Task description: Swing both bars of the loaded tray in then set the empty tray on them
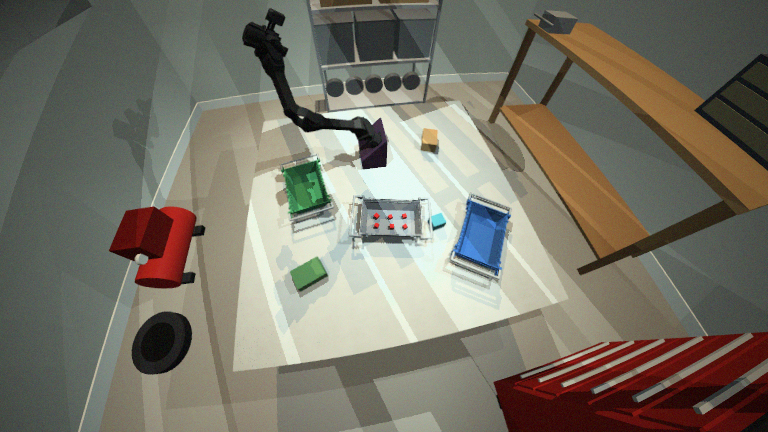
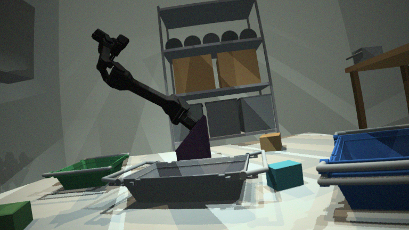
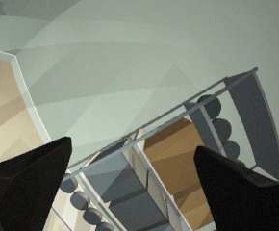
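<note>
Six red blocks (image 1: pixel 390 216) lie in the grey tray (image 1: pixel 390 235) (image 2: pixel 187 189), the landmark for all else here. Both its bars (image 1: pixel 355 218) (image 1: pixel 425 220) (image 2: pixel 264 161) stand outward past its ends, so neither swing is done. Left of the grey tray in the top view is the green tray (image 1: pixel 306 186) (image 2: pixel 87 174), empty, its bars out too; to the right, beyond a teal block (image 1: pixel 438 220) (image 2: pixel 285 174), is the blue tray (image 1: pixel 482 235) (image 2: pixel 374 191), also empty. Which one is meant to be stacked, I cannot tell. The gripper (image 3: pixel 135 149) is raised well above and behind the grey tray, fingers wide apart, gripping nothing. Everything remains: both bars, then lifting, level placing and release.
</note>
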### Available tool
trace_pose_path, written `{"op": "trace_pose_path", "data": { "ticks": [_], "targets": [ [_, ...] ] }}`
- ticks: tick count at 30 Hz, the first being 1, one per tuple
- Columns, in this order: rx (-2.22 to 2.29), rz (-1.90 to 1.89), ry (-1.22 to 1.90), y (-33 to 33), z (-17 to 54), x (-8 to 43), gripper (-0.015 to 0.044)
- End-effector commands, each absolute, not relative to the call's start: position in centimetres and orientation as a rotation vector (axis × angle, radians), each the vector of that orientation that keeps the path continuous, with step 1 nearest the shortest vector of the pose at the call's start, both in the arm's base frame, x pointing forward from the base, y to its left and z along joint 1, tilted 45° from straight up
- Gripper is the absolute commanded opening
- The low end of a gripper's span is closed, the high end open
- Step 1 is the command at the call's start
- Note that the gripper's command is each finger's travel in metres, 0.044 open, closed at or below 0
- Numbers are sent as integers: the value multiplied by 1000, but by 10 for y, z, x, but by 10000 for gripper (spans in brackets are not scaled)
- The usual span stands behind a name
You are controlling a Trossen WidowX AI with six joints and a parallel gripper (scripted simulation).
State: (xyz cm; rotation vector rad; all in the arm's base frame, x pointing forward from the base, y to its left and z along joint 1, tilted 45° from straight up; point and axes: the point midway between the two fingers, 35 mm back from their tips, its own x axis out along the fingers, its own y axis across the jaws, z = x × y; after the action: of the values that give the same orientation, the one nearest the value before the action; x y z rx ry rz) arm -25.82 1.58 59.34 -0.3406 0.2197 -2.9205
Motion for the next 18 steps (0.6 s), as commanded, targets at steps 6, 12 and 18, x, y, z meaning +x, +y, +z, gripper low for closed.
{"op": "trace_pose_path", "data": {
  "ticks": [6,12,18],
  "targets": [
    [-341,-2920,220,16,593,-258,243],
    [-254,-3099,177,64,578,-273,87],
    [-130,-3391,116,145,554,-273,87]
  ]
}}
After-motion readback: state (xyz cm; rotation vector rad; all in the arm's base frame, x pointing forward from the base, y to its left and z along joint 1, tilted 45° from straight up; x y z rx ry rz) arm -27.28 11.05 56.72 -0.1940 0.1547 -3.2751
